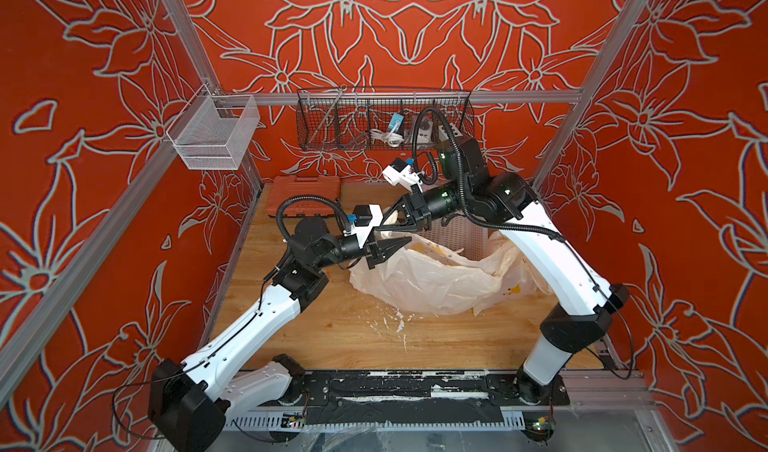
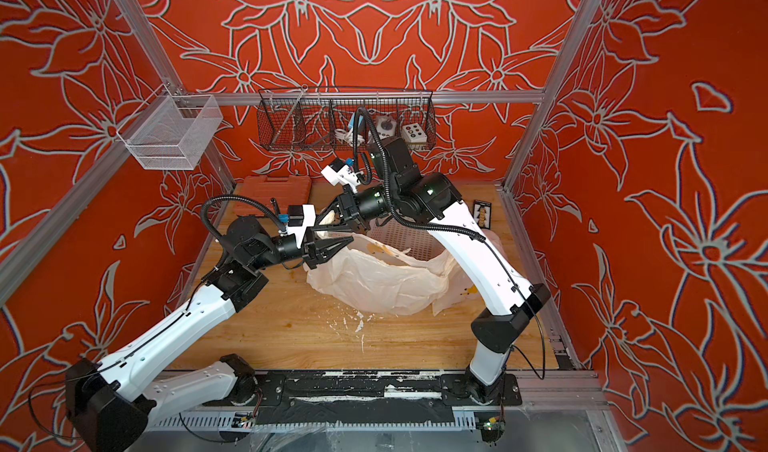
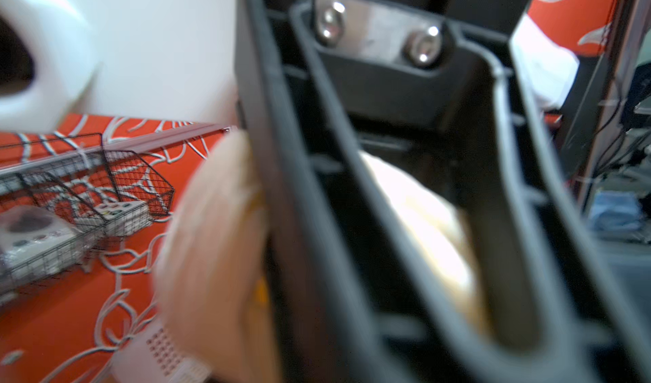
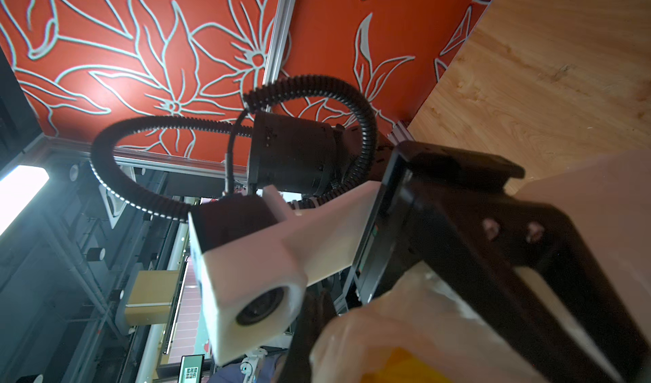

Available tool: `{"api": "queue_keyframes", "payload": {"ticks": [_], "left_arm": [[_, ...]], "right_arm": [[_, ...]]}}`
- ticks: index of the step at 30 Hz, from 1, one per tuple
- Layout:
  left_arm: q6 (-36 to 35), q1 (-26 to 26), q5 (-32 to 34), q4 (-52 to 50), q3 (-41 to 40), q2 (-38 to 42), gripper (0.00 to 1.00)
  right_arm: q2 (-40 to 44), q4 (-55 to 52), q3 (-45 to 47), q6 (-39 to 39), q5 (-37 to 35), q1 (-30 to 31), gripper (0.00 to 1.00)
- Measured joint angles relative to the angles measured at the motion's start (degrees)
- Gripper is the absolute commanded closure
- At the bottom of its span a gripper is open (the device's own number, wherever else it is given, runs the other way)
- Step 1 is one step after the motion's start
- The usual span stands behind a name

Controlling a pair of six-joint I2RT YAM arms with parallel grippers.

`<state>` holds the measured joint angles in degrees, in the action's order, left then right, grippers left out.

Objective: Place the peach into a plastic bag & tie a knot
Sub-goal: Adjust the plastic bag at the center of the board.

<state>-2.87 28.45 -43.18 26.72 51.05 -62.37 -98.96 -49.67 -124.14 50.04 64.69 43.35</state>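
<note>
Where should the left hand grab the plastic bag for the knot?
I'd grip the plastic bag at its raised left rim, coming in sideways from the left: that edge stands up thin and free, beside the corner the right hand pinches.

Arms (image 1: 249,325): we see white shells with black joints.
Cables (image 4: 368,127): black ribbed hoses, looping at each wrist.
Screws (image 3: 333,20): two silver heads, side by side.
</note>
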Motion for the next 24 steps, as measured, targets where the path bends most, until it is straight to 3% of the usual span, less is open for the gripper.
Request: {"api": "queue_keyframes", "payload": {"ticks": [3, 6, 7, 10, 15, 19, 24], "left_arm": [[2.75, 0.00, -0.35, 2.75, -0.81, -0.55, 1.00], [3.89, 0.00, -0.24, 2.56, -0.87, -0.63, 1.00], [3.98, -0.04, 0.24, 1.97, -0.85, -0.63, 1.00], [4.26, -0.44, 3.43, -1.44, -0.44, -0.31, 1.00], [8.37, -3.58, 8.39, -12.02, -0.50, 0.37, 1.00], [12.46, -6.36, 11.63, -19.50, -0.61, 0.39, 1.00], [17.25, -10.05, 12.63, -24.35, -0.61, 0.72, 1.00]], "right_arm": [[-0.11, 1.25, 0.76, 1.40, 0.31, -0.13, 1.00], [-0.09, 4.31, 2.34, 3.48, 1.05, -0.39, 1.00], [-0.07, 5.42, 3.02, 4.22, 1.27, -0.61, 0.90], [0.02, 6.36, 4.52, 4.85, 1.05, -2.47, 0.72], [4.35, 6.25, 7.58, 1.36, -0.68, -10.45, 0.61], [10.99, -0.22, 7.50, -7.50, -8.00, -17.73, 0.47], [18.88, -10.14, 10.97, -20.92, -23.08, -17.75, 0.26]]}}
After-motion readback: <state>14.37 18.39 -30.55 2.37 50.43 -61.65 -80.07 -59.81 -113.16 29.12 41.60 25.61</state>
